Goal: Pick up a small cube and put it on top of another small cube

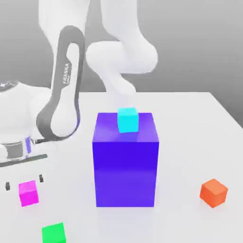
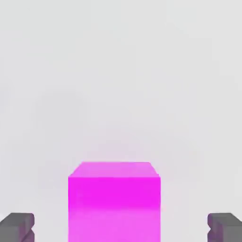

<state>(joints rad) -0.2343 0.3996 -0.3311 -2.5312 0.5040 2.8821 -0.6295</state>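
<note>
I see the small magenta cube [image 1: 28, 192] — bright, flat-faced, far smaller than the big blue-purple block [image 1: 126, 166] — sitting on the white bench [image 1: 190, 142] toward the exterior view's left. My hand [image 1: 24, 182] hangs just above it with its dark fingers [image 2: 19, 226] spread wide apart — the cube lies between them, gripped by neither.

Four small cubes: one magenta cube [image 1: 28, 192], one green [image 1: 53, 233], one orange [image 1: 213, 192], one cyan [image 1: 127, 119]; one big blue-purple block [image 1: 126, 166].
</note>
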